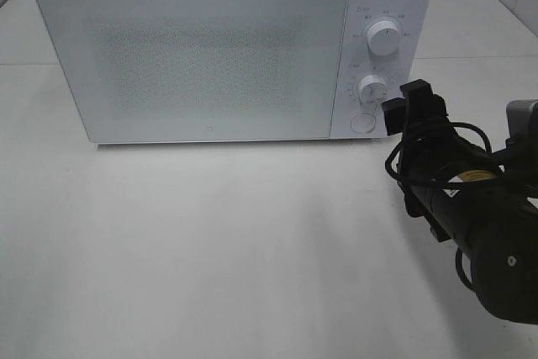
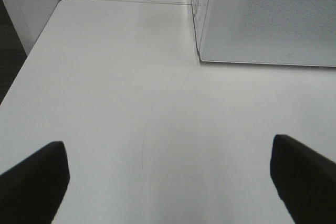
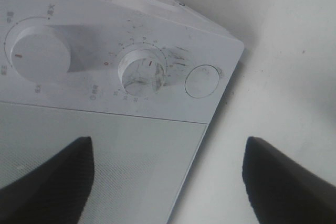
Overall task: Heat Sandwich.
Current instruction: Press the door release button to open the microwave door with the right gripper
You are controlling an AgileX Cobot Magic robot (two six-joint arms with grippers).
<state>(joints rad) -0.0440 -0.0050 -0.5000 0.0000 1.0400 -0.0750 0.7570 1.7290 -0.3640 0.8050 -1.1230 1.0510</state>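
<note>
Far left: left gripper (image 2: 168,166) hangs low over the bare white table (image 1: 210,250), jaws spread wide, nothing between them. It is well apart from the microwave (image 1: 210,48).

Centre: door (image 1: 193,56) shut, its frosted panel hiding the inside. No sandwich anywhere in sight, not on the table, not in either gripper. It may sit behind that door; I cannot tell.

Right: control panel with 2 knobs, upper knob (image 1: 384,39) and lower knob (image 1: 372,88), and 1 round button (image 1: 363,121) below them. Right gripper (image 1: 403,100) is up close to the panel, just beside the lower knob and the button, jaws parted fairly wide and empty.

My read: with the door closed, setting the timer is the step in hand. To do it well:
- centre the jaws on the lower knob, not on the gap between knob and button
- come in square to the panel
- close on the knob's rim, then twist
- keep off the button, which probably releases the door.
</note>
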